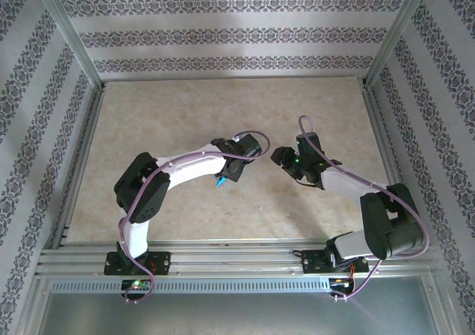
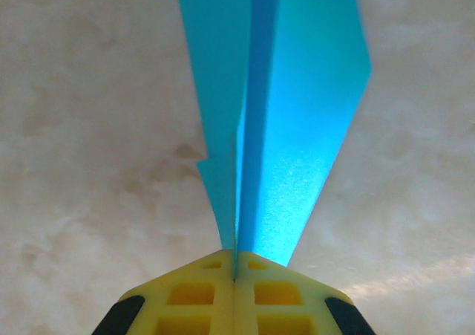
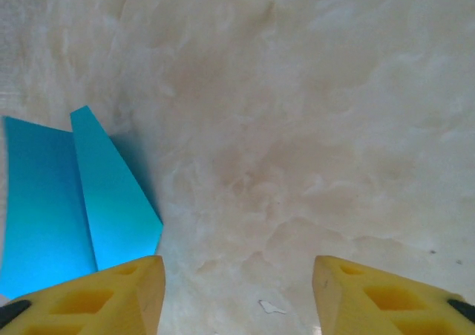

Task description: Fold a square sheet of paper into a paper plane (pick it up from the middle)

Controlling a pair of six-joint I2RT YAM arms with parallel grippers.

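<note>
Your left gripper pinches the glossy teal paper plane, a creased, pointed dart, above the mottled beige table. Your right gripper gapes empty just beside it.

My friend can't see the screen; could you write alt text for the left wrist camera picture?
The yellow-tipped left gripper is pinched shut on the narrow end of a folded teal-blue paper plane. The paper widens as it runs away from the camera, with a pale marbled table behind it.
</note>
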